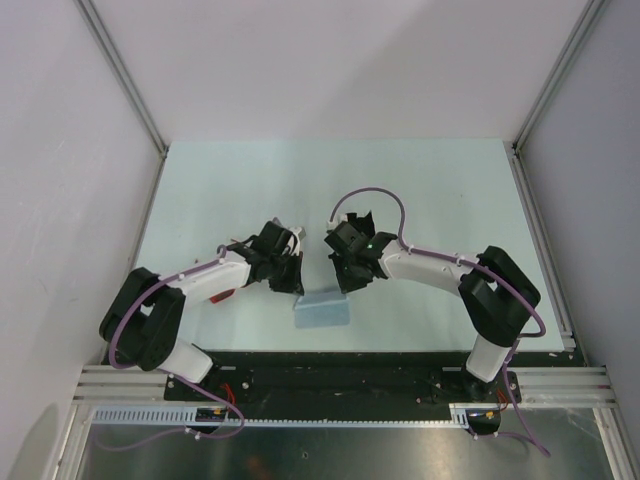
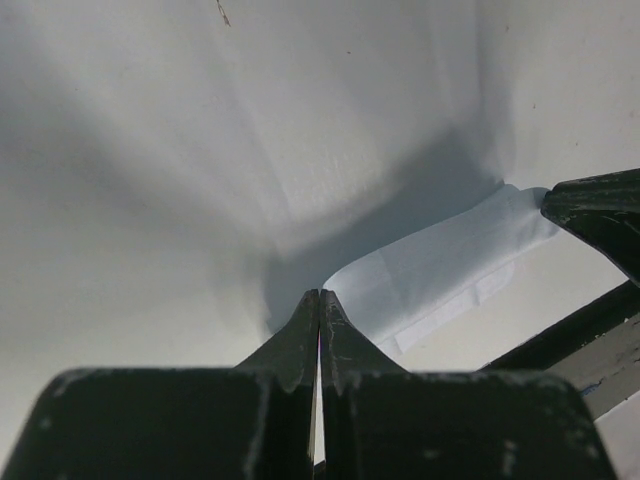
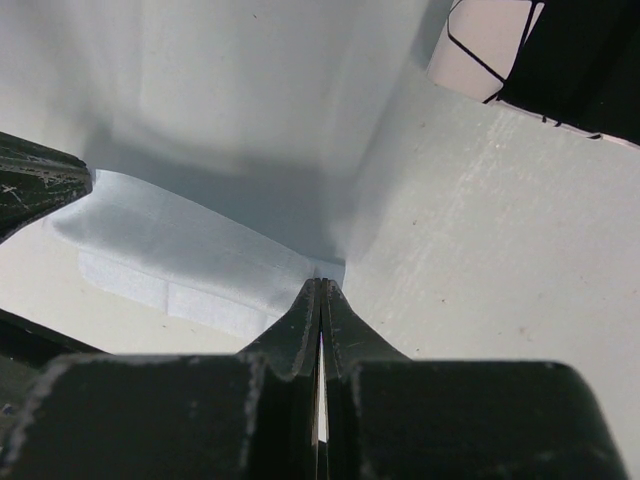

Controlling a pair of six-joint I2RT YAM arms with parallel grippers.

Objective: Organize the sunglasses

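Cloth [image 2: 440,260] corners pinched: left claw [image 2: 320,300], right claw [image 3: 321,290] (both closed).

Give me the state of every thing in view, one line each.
Cloth: pinched at two corners, rest lying flat.
Left gripper: shut on one corner of it.
Right gripper: shut on the other corner.
Case: mostly hidden, open or shut unclear.

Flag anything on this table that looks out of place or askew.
The light-blue cloth sits slanted and looks doubled over, its far corners pinched by the left gripper and right gripper. The sunglasses show only as a red sliver under the left arm.
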